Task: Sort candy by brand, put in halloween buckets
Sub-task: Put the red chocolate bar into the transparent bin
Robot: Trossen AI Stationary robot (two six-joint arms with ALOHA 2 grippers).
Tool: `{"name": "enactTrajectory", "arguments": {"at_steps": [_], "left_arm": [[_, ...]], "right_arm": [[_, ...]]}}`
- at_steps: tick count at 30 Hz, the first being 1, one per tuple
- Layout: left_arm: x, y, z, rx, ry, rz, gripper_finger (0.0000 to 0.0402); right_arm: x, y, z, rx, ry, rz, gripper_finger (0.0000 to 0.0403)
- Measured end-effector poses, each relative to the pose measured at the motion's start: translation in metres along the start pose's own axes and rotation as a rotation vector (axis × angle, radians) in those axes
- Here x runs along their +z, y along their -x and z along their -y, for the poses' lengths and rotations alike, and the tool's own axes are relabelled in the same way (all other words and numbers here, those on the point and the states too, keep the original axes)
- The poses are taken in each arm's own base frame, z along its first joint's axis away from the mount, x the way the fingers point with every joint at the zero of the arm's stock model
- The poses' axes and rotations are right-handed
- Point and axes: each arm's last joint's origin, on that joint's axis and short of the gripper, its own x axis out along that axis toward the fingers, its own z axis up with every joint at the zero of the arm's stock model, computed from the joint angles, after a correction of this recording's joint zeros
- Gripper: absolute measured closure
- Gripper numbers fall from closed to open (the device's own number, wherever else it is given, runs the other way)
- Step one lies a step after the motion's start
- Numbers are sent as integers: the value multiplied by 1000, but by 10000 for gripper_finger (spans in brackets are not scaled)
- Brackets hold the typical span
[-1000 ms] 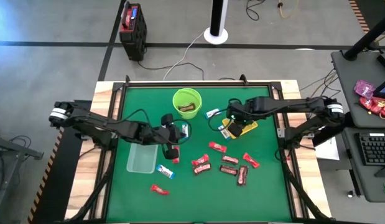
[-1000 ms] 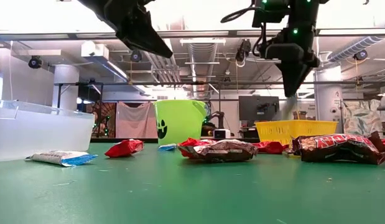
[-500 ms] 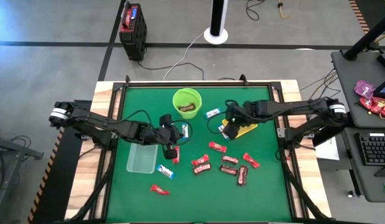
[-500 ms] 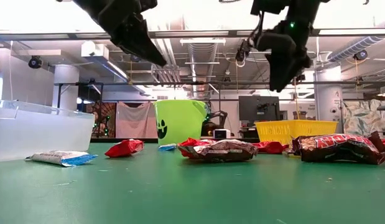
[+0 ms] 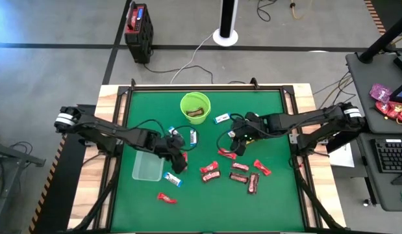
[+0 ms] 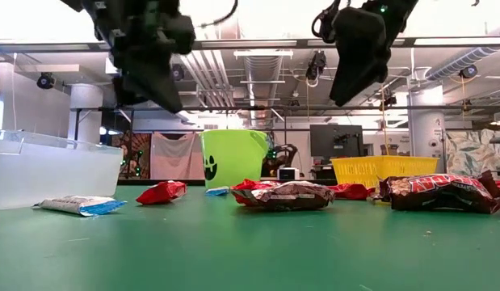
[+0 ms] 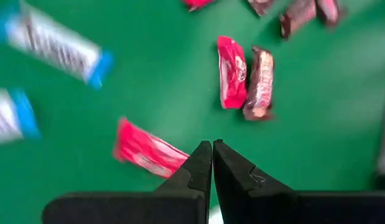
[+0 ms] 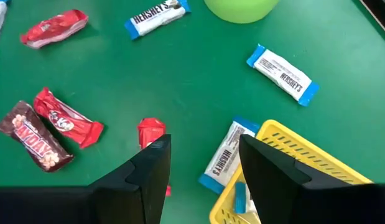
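Candy lies scattered on the green table. Red bars [image 5: 226, 153] and brown bars [image 5: 238, 177] lie right of the middle, and blue-and-white bars [image 5: 221, 118] lie nearer the lime-green bucket [image 5: 195, 107]. My left gripper [image 7: 212, 146] is shut and hovers above a red bar [image 7: 148, 152], beside the clear tub [image 5: 149, 166]. My right gripper [image 8: 204, 155] is open and holds nothing. It hangs in the air next to the yellow tray [image 8: 292, 168]. One blue-and-white bar [image 8: 226, 155] leans on the tray's edge.
A red and a brown bar [image 7: 260, 81] lie side by side ahead of my left gripper. A lone red bar [image 5: 166, 197] lies near the front edge, and a blue-and-white one [image 5: 173, 179] lies beside the tub. Bare green cloth stretches along the near side.
My left gripper has rolled about its own axis and sunk a little, staying shut. My right gripper has swung away from above the yellow tray toward the table's middle and has tipped up from pointing steeply down.
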Motion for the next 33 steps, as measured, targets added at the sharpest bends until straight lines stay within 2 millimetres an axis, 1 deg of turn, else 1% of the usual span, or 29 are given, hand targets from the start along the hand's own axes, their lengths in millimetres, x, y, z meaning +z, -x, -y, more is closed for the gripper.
{"name": "enactTrajectory", "arguments": {"at_steps": [1, 5, 8, 12, 18, 22, 25, 28, 33], "left_arm": [[-1, -3, 0, -4, 55, -21, 401], [-1, -17, 3, 33, 180, -46, 401], [1, -31, 6, 84, 195, -74, 392], [7, -45, 12, 224, 166, -137, 365], [20, -61, 25, 448, 34, -219, 307], [23, -79, 24, 512, -15, -273, 285], [21, -91, 19, 543, -22, -296, 281], [21, -98, 14, 575, -23, -299, 285], [20, -105, 11, 588, -44, -308, 312]], "right_arm": [[0, 0, 0, 0, 6, 0, 220], [2, 0, -1, 7, 46, 19, 220], [2, 0, -1, 11, 65, 26, 220], [2, 0, -2, 13, 91, 27, 220], [3, 0, -3, 17, 95, 34, 220], [3, 0, -3, 19, 98, 38, 220], [3, 0, -3, 19, 100, 37, 220], [3, 0, -3, 18, 100, 36, 220], [0, -2, -2, 15, 100, 28, 220]]}}
